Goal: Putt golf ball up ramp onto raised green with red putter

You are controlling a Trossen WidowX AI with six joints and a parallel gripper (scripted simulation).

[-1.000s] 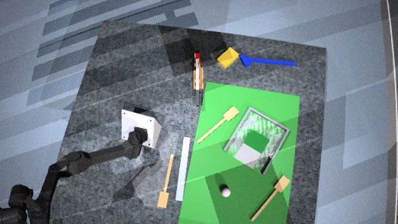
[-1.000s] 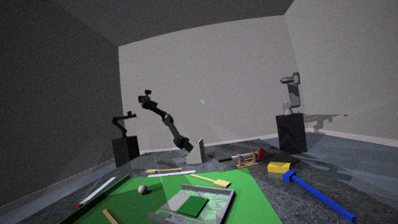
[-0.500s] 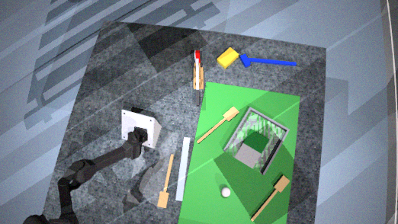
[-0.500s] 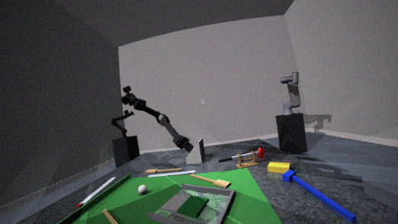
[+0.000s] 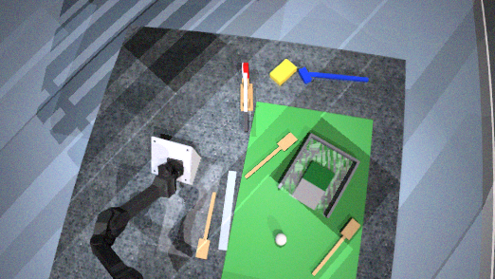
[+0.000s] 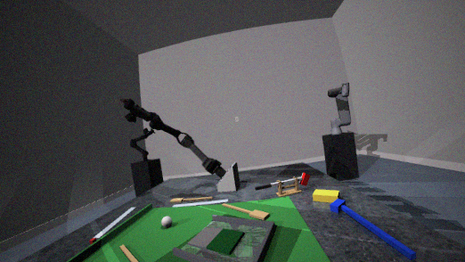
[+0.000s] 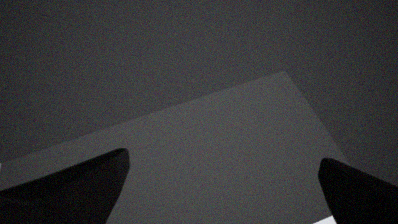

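The red putter (image 5: 246, 67) (image 6: 305, 179) lies across a small wooden stand (image 6: 289, 192), its white shaft raised and its black grip pointing toward the arm's base side. The white golf ball (image 5: 281, 239) (image 6: 167, 222) sits on the green mat (image 5: 256, 213) (image 6: 289, 214), in front of the grey ramp (image 5: 309, 194) (image 6: 206, 237). The dark raised green (image 5: 319, 175) (image 6: 225, 241) is empty, inside a grey-walled frame. My gripper (image 7: 223, 163) is open and empty, high in the air and far from the putter; it is out of frame in the top view.
A yellow block (image 5: 284, 72) (image 6: 325, 195) and blue putter (image 5: 337, 77) (image 6: 374, 229) lie beyond the stand. Wooden paddles lie on and beside the mat. A pale strip (image 5: 228, 211) (image 6: 200, 202) runs along the mat's edge. The white arm base (image 5: 175, 158) (image 6: 229, 179) stands left of it in the top view.
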